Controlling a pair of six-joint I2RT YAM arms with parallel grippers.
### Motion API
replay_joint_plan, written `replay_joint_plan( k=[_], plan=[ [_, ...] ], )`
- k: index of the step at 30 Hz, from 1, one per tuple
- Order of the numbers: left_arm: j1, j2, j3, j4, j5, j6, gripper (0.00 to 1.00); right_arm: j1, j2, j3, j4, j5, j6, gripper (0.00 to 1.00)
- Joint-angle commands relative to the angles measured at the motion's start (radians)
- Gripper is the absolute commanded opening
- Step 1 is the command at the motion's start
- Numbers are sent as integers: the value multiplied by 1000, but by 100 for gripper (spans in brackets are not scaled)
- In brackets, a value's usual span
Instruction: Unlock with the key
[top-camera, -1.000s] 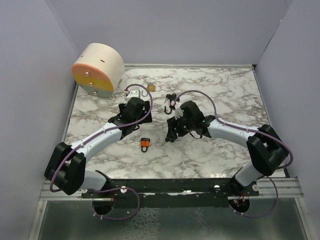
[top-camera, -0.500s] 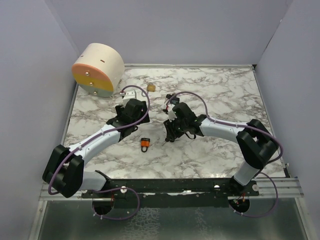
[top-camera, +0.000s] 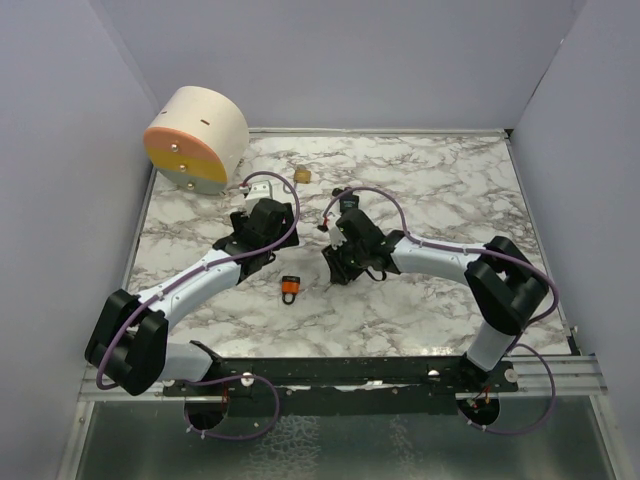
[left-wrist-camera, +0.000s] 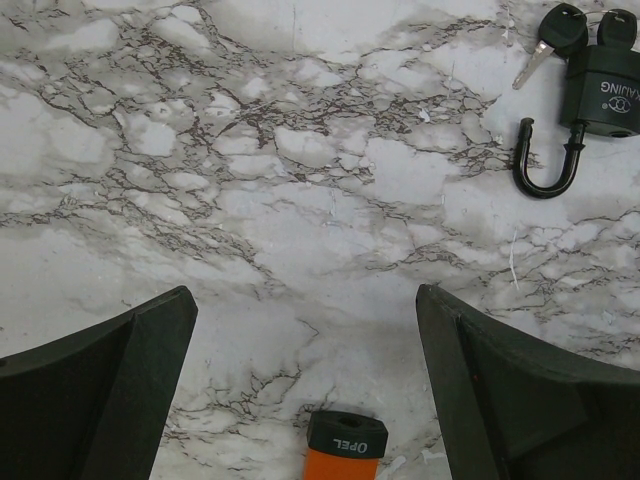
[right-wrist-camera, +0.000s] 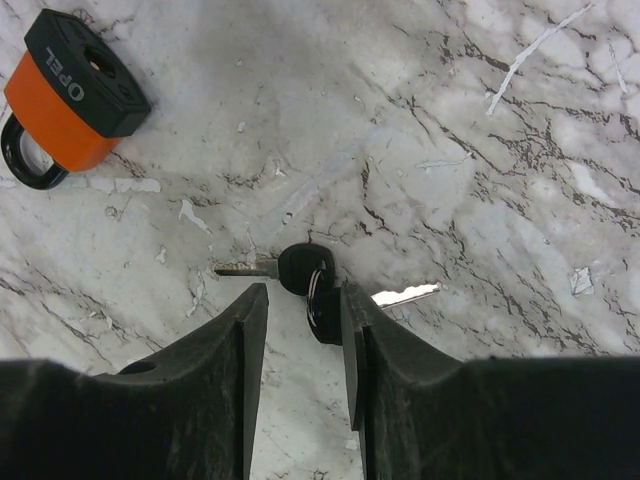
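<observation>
1. Right gripper (right-wrist-camera: 302, 300) hangs low over the marble table (right-wrist-camera: 480, 150), its jaws close together but not shut; I see nothing clamped in them.
2. Between its fingers (right-wrist-camera: 215, 380) lies one black head of the key pair (right-wrist-camera: 305, 270). A strip of marble shows between that head and the finger on the left of the wrist view. I cannot tell whether the other finger touches it.
3. Both keys lie flat on a shared ring, one blade pointing left, the other right.
4. Up and left of them in that view, well apart, lies the orange padlock (right-wrist-camera: 70, 95) on its side.
5. Left gripper (left-wrist-camera: 305, 293) is spread wide and holds nothing, with the orange padlock near the bottom edge of its view.
6. At the far right of the left wrist view I see a black padlock (left-wrist-camera: 605, 90) with its shackle swung open.
</observation>
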Motion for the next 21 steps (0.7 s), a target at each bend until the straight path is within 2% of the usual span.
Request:
replay_joint_plan(
  k=[1,4,8,13,17,21],
  plan=[
    [7,-14,-11,10,-21,-7,94,13,26,19,-24,46,-9,32],
    [9,-12,-13,12,-19,-6,94,12,30,17,-23,51,-7,30],
    [8,-11,-14,14,-17,-6,94,13,35,20,-20,53,-3,22],
    [10,-17,-12,16,-14,-4,94,13,17,39,-30,79,13,3],
    [10,-24,-13,57,15,37,94,8,-68,39,37,106,30,1],
    [10,-54,-46,173,80,79,91,-22,-107,79,86,69,36,1]
  ],
)
